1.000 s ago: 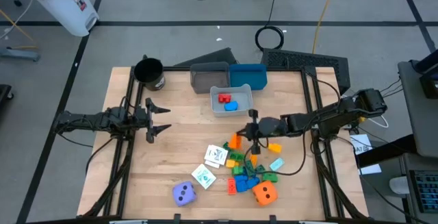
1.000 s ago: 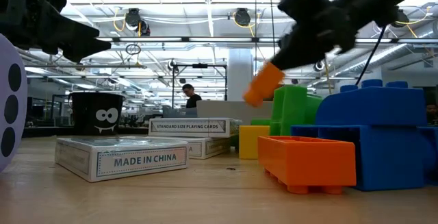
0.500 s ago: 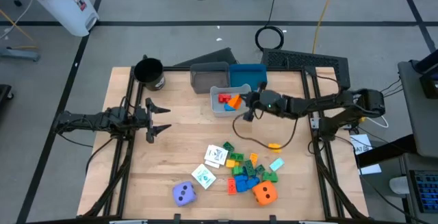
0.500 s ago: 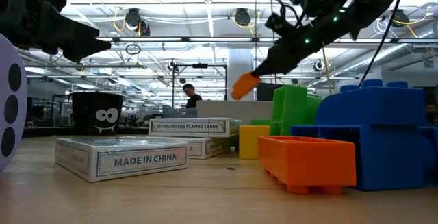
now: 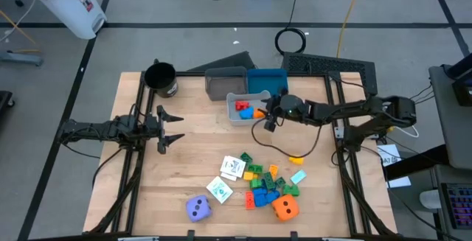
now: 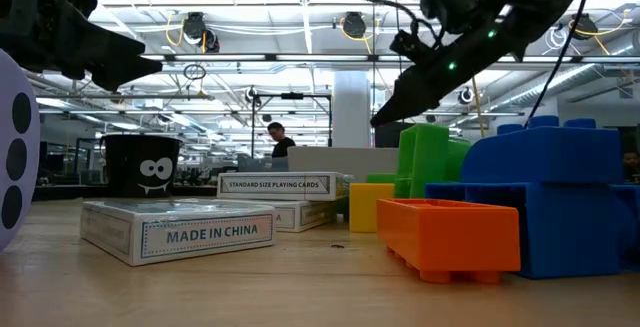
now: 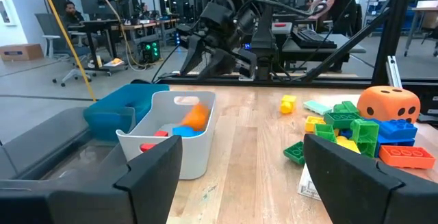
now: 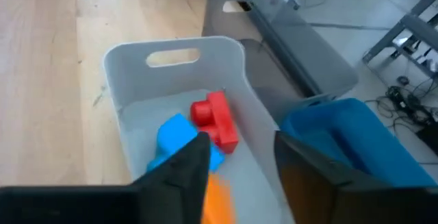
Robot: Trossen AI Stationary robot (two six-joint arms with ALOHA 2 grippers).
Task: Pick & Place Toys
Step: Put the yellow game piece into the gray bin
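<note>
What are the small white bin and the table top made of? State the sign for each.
Small white bin: looks like moulded plastic, matte and faintly translucent, with thin rounded walls and a cut-out handle slot. Table top: appears to be pale wood or wood laminate, with visible grain lines running across it; which of the two cannot be told.

right arm stretched inward from the right edge, wrist angled down, right claw (image 5: 270,116) raised clear of the tabletop, fingers (image 8: 179,176) parted with a gap between them. left arm lying level at the left side, left claw (image 5: 167,130) fingers spread wide, gripping nothing.
</note>
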